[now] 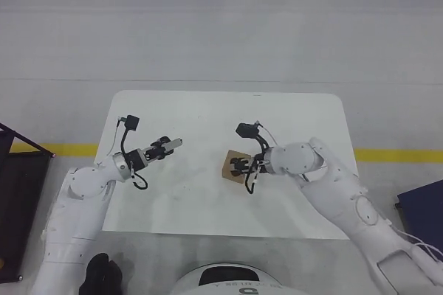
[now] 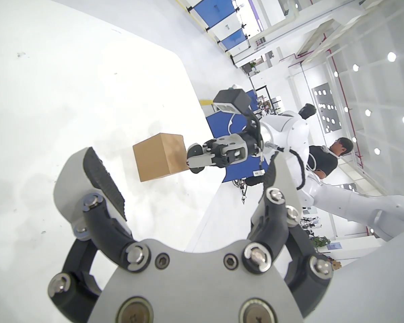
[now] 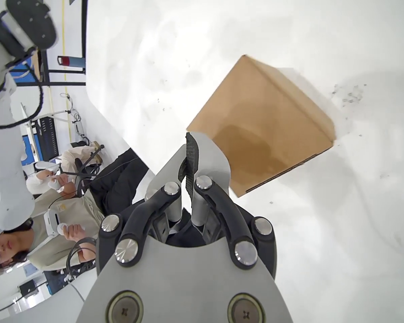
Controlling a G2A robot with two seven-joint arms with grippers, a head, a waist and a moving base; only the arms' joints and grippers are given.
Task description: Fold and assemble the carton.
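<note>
The carton [image 1: 235, 165] stands on the white, scuffed tabletop [image 1: 295, 118], formed into a near-cubic box with no marked long axis. The right pincer [image 3: 192, 146] is closed with nothing between its pads. Its tips are at the carton's near side face, apparently touching, and the carton lies ahead of it and off to the right in its wrist view. The left pincer [image 1: 173, 142] is open wide, faces the carton's opposite side and is well apart from it. The right arm is therefore nearer. Judgement: a coming push would act from the right pincer toward the left, and the unbraced carton may slide on the tabletop.
</note>
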